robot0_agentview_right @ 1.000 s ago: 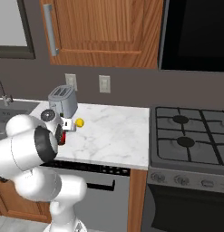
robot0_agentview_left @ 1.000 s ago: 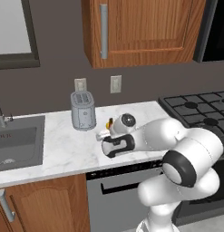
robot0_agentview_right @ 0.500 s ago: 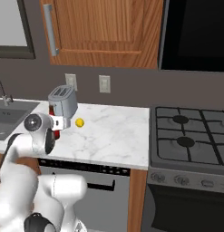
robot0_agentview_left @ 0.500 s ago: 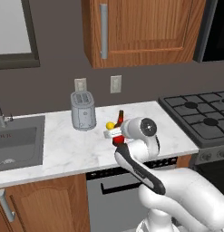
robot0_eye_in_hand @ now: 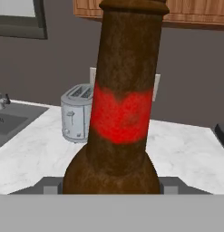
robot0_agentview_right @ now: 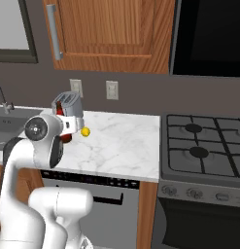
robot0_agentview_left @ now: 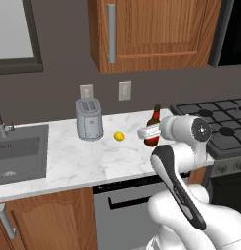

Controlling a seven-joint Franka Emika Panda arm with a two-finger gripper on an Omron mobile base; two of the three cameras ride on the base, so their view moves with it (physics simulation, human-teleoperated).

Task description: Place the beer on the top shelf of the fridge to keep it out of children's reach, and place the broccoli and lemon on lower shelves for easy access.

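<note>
1. Nearest in the left base view, the white arm rises from the lower right of the frame and bends up to a round wrist at right of centre.
2. At the end of that wrist the gripper is closed on the beer, holding it by its lower body just right of the frame's centre. The bottle stands upright, its neck pointing up, above the front part of the counter.
3. In the hand view the beer runs up the middle of the frame from the bottom to the top edge, dark brown with a red band about halfway up. A grey finger shows on each side of its wide base at the bottom.
4. In the right base view the gripper and the beer sit at left of centre, in view beside the arm's round joint.
5. Farther back on the marble counter, the lemon lies left of the bottle and well apart from it. In the right base view the lemon is just right of the gripper.
6. The toaster stands beyond the lemon, near the wall, left of centre.
7. The sink is at the left edge, the stove at the right edge.
8. Farthest, two wall outlets and a wooden cabinet fill the upper middle.
</note>
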